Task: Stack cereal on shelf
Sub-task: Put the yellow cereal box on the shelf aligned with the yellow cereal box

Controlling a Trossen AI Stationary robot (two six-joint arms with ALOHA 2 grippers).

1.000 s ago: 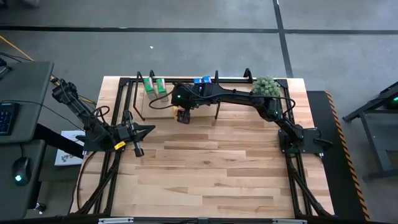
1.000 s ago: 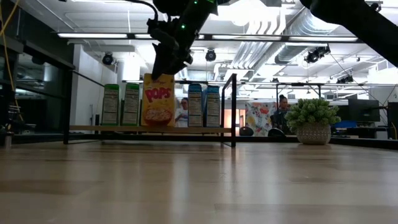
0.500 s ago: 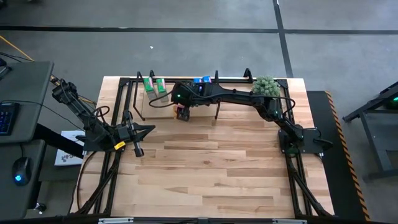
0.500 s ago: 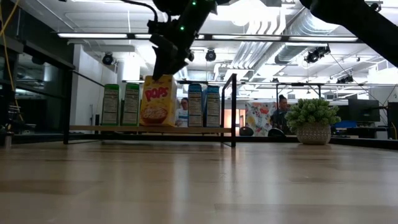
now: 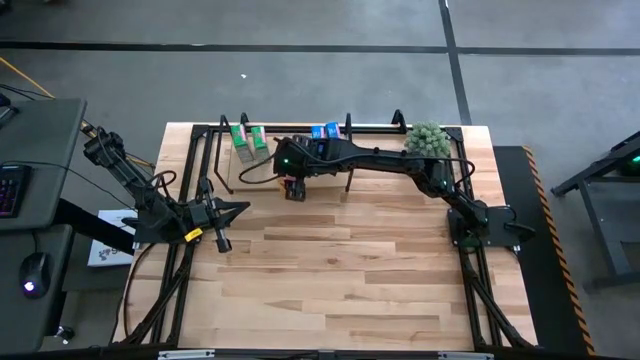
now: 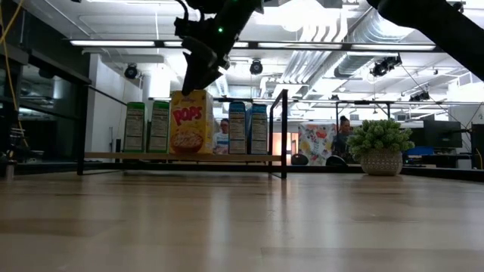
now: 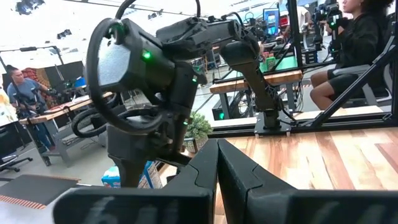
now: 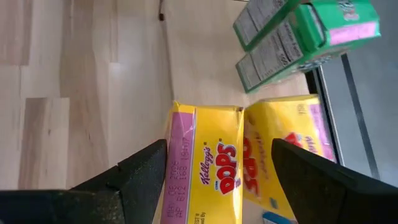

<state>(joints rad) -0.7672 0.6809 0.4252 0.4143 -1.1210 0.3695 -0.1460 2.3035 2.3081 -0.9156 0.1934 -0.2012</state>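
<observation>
The left gripper (image 7: 217,168) fills the foreground with its two dark fingers (image 7: 202,168) pressed together. Just beyond it stands the right arm (image 7: 161,87), its bulky wrist lit by a green light, cables looping around it. Below that wrist shows a bit of a blue box (image 7: 118,177), probably cereal. A green plant (image 7: 198,127) sits behind the wrist. Farther off beyond the arm, a seated person (image 7: 348,50) is visible.

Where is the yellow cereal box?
In the low view the yellow cereal box stands on the shelf, between green boxes and blue boxes, under the right gripper.
</observation>
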